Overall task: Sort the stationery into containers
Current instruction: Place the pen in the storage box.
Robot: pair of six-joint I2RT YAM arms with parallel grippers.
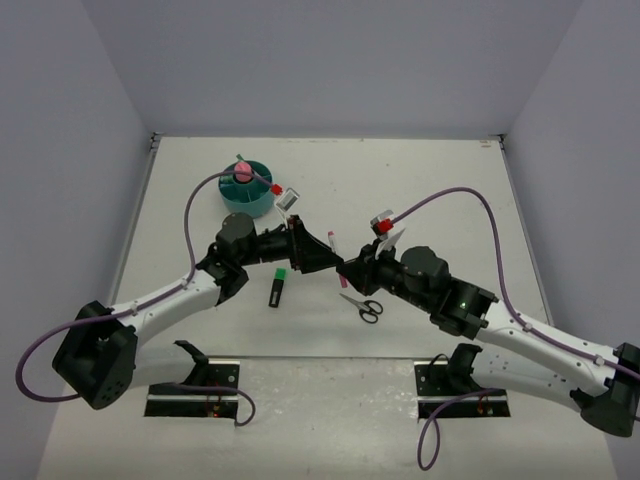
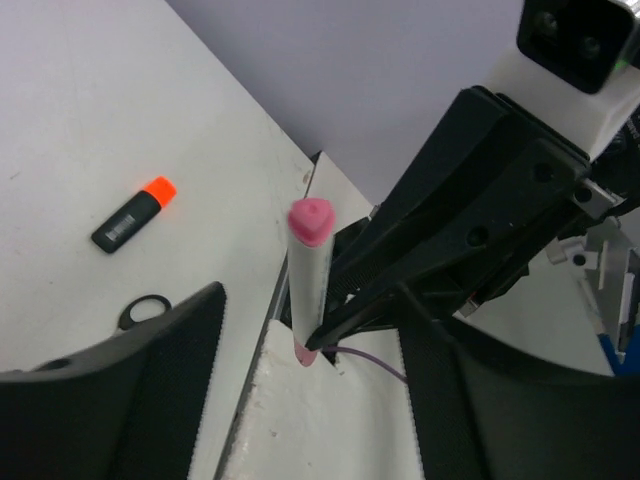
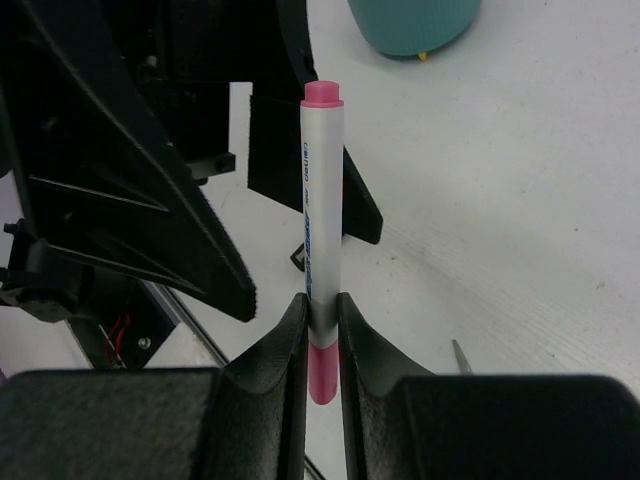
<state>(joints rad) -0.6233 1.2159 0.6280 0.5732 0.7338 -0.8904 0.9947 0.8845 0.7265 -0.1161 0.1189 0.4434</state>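
The table (image 1: 450, 190) runs white and bare to its far edge and to the right wall. The walls stand close on three sides. Both arms meet over the middle, so open room lies mostly at the far right and along the near edge between the bases.

One organizer (image 1: 248, 192), round and teal, stands at the far left, well apart from the grippers, with a pink roll (image 1: 242, 172) on top of it.

The left gripper (image 1: 318, 256) is spread wide, its fingers (image 2: 205, 330) on either side of the pen (image 3: 321, 200) and not touching it. The right gripper (image 3: 322, 305) is clamped tight on the pen's lower barrel. The pen stands upright in the air between the two grippers, over mid-table. It has a white barrel with blue print, a pink cap on top and a pink end below the fingers.

Loose on the table are one black-green marker (image 1: 278, 288) just near of the left gripper, one black-orange marker (image 2: 134, 216), and one pair of scissors (image 1: 362, 305) below the right gripper. Small white and red pieces beyond the right gripper are part of its camera mount and cable.
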